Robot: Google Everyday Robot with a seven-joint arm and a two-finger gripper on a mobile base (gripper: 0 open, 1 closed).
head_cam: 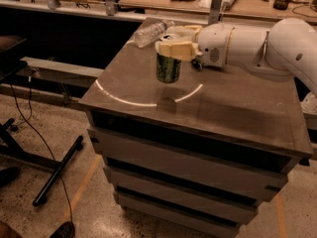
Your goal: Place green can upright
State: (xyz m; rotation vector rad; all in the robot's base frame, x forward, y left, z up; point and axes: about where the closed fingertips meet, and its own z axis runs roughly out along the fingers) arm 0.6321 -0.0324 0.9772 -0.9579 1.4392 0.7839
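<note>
One white arm (pixel 277 48) enters from the right of the green can (pixel 168 69) and reaches left, forearm roughly level; the wrist (pixel 218 46) lies just right of the can. The tool (pixel 169 40) sits at the can's top, its cream fingers (pixel 176 49) closed on the can from front and behind

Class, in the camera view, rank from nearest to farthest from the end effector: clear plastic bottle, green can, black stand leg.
1. The green can, held in the end effector over the table.
2. The clear plastic bottle, lying just behind, at the back edge.
3. The black stand leg, on the floor, lower left.
</note>
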